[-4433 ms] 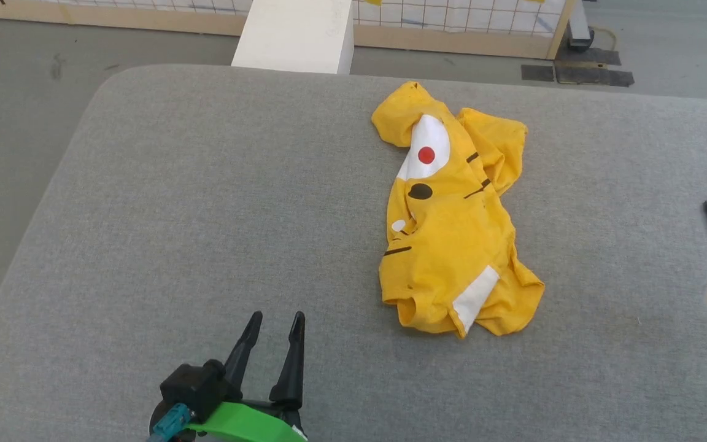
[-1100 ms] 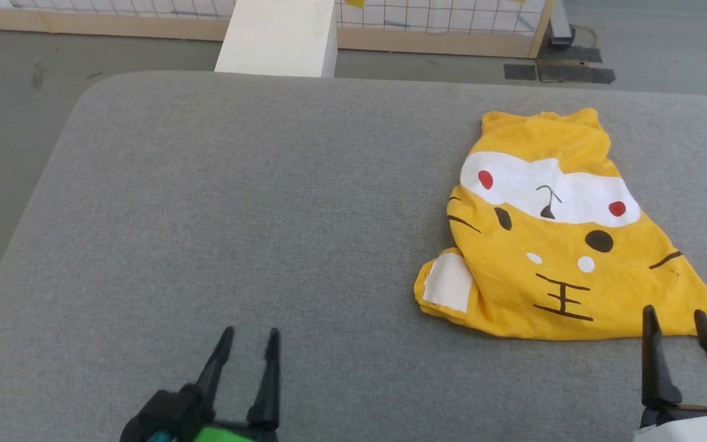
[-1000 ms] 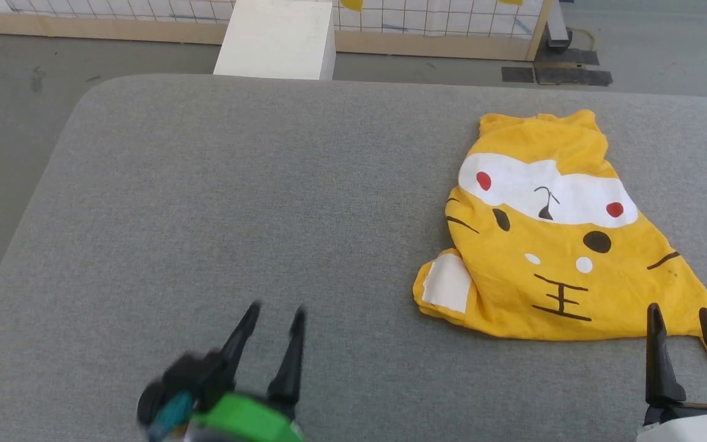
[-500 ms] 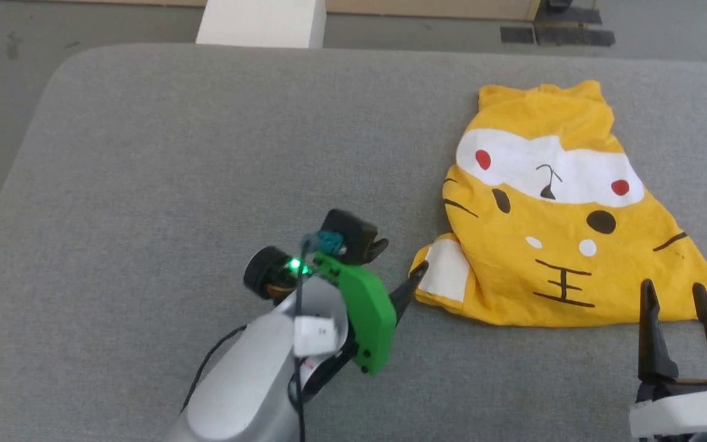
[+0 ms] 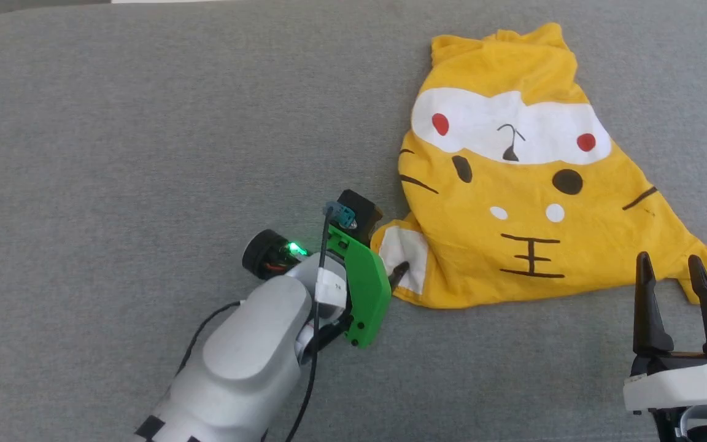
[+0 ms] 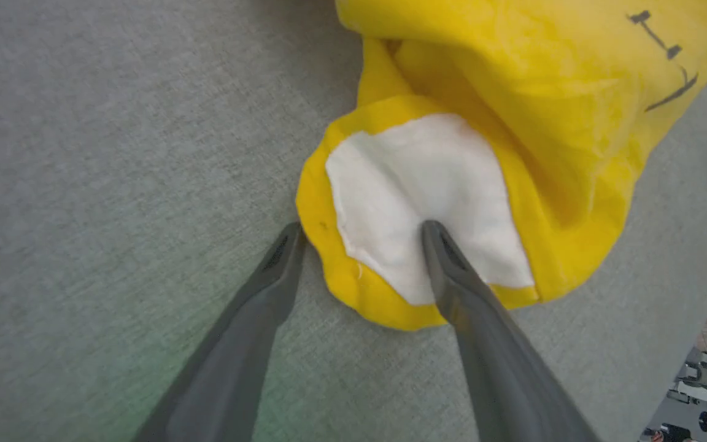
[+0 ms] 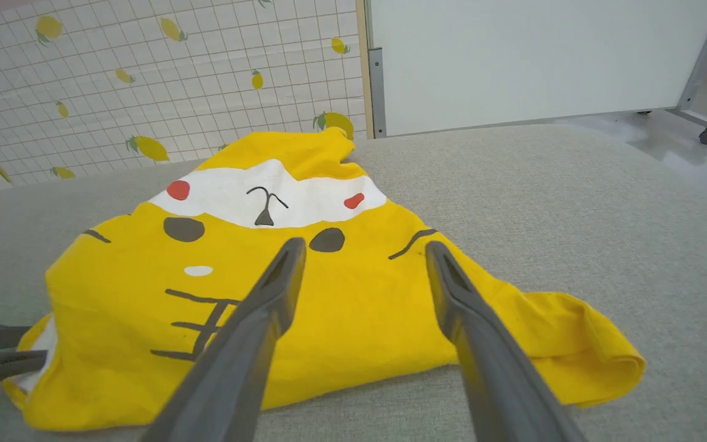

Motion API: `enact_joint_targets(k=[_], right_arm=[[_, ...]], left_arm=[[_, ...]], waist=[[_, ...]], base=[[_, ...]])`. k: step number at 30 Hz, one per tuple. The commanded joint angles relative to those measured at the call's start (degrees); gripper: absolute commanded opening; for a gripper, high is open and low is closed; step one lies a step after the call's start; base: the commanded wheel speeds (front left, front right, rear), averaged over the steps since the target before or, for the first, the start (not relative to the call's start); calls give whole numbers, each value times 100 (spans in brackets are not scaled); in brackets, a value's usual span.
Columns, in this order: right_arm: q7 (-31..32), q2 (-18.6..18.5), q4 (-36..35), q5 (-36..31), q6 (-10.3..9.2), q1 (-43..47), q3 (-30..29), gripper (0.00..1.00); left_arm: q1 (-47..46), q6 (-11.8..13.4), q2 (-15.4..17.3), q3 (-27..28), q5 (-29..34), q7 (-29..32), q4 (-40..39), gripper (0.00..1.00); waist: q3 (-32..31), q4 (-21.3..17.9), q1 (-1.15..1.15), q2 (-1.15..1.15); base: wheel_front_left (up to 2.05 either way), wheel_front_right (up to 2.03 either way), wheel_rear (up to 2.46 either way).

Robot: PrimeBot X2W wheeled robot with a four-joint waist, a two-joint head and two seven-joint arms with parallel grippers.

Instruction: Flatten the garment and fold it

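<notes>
- The grey bench [image 5: 145, 153] takes up more of the head view than half a second ago. The floor and the white block at the top edge have dropped out because my head tipped down; nothing on the bench slid.
- My left gripper [image 5: 390, 252] sits left of centre. Half a second ago one dark tip was only at the sleeve's edge, and now that tip lies on the sleeve.
- In the left wrist view the left gripper [image 6: 363, 228] is spread wide and pinches nothing. Its left finger is on the bench just beside the yellow hem, and its right finger rests on the white patch [image 6: 415, 178].
- That white patch [image 5: 405, 255] is on the folded-under sleeve at the lower left corner of the garment [image 5: 513, 202].
- The garment lies right of centre with its cartoon face up. It is spread as it was a second ago, not bunched lengthwise as it was four seconds back.
- My right gripper [image 5: 668, 261] stays at the lower right with its fingers apart and empty, its tips at the garment's lower hem.
- In the right wrist view the right gripper [image 7: 364, 244] frames the garment [image 7: 329, 294]. It does not touch the cloth.
</notes>
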Motion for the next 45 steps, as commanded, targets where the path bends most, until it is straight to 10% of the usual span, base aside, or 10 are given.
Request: enact_joint_targets(k=[1, 2, 4, 16, 27, 28, 29, 37, 45], right_arm=[[-48, -1, 20, 32, -9, -115, 7, 100], [-60, -1, 29, 47, -9, -129, 2, 100], [-79, -1, 48, 66, -9, -143, -12, 100], [-72, -1, 142, 70, -9, 5, -170, 100], [67, -1, 73, 115, -9, 300, -182, 100], [77, -1, 67, 115, -9, 315, -191, 100], [101, -1, 62, 105, -9, 332, -199, 100], [267, -1, -59, -9, -9, 385, -218, 100], [329, -1, -56, 1, -9, 473, -151, 100]], left_arm=[[-86, -37, 46, -76, 27, 54, 162, 100], [-99, -37, 39, -138, 0, 69, 292, 100], [-102, -37, 25, -325, -85, 81, 448, 0], [-133, 217, 502, -38, -301, -1526, -3, 0], [2948, 2330, 1756, 1075, -879, -1673, -3181, 0], [3245, 2391, 1776, 1033, -939, -1640, -3286, 29], [3549, 2438, 1768, 960, -1004, -1612, -3369, 97], [4113, 2331, 1307, 1028, -1536, -1996, -3195, 100], [3772, 2314, 1787, 1571, -1435, -2248, -3409, 100]], waist=[[177, -214, 0, 0], [192, -239, 0, 0], [207, -261, 0, 0], [-415, 259, 0, 0], [-752, 773, 0, 0], [-745, 803, 0, 0], [-738, 838, 0, 0], [-889, 1011, 0, 0], [-1054, 1012, 0, 0]], base=[[0, 0, 0], [0, 0, 0], [0, 0, 0], [0, 0, 0], [0, 0, 0], [0, 0, 0], [0, 0, 0], [0, 0, 0], [0, 0, 0]])
